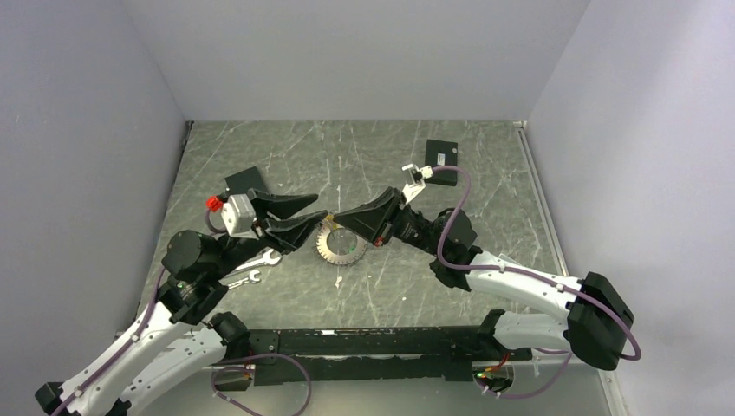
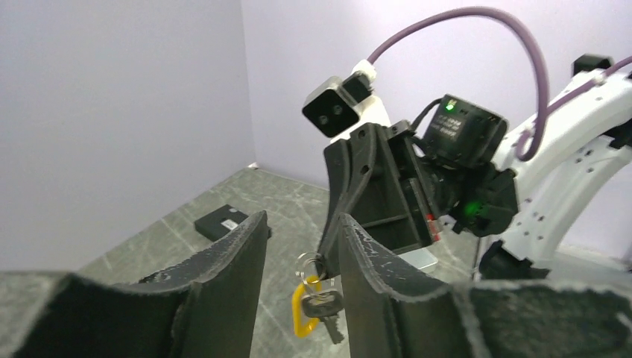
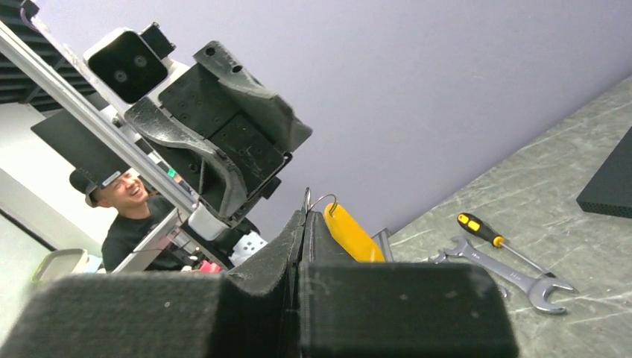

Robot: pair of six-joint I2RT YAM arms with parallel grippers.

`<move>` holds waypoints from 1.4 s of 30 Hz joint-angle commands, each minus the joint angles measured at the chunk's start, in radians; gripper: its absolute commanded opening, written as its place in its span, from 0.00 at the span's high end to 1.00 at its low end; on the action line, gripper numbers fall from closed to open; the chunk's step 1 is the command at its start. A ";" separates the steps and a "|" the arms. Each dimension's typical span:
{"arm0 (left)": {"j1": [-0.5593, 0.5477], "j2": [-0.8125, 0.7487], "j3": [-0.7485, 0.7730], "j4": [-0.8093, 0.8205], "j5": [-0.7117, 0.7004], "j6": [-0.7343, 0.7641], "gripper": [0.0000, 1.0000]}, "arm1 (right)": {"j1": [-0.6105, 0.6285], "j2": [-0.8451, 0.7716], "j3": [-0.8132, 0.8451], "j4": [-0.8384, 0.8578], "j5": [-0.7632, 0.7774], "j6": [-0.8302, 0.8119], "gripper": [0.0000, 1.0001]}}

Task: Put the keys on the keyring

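On my grey marbled worktop (image 1: 390, 290) I see 1 silver open-ended wrench (image 1: 264, 257) at my left and a second wrench (image 1: 243, 278) near it, with a black-and-yellow-handled screwdriver (image 3: 481, 229) just beside. A flat black box (image 1: 442, 152) lies by the far wall, and another black box (image 1: 243, 181) lies at the left. Off the worktop, a smiling person in a cap (image 3: 123, 200) shows.

Soft, even light from above, barely a shadow on the grey surface (image 1: 364, 165); in the right wrist view the right hand (image 3: 304, 224) sits blurred up close.
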 commanded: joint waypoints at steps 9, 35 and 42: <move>0.003 -0.026 0.010 -0.030 -0.030 -0.220 0.64 | 0.005 -0.046 0.066 0.002 0.028 -0.062 1.00; 0.002 0.041 0.008 -0.048 0.039 -0.280 0.85 | 0.005 -0.035 0.070 0.000 0.007 -0.085 1.00; 0.002 0.032 0.040 -0.122 0.030 -0.244 1.00 | 0.005 -0.022 0.066 -0.007 -0.004 -0.094 1.00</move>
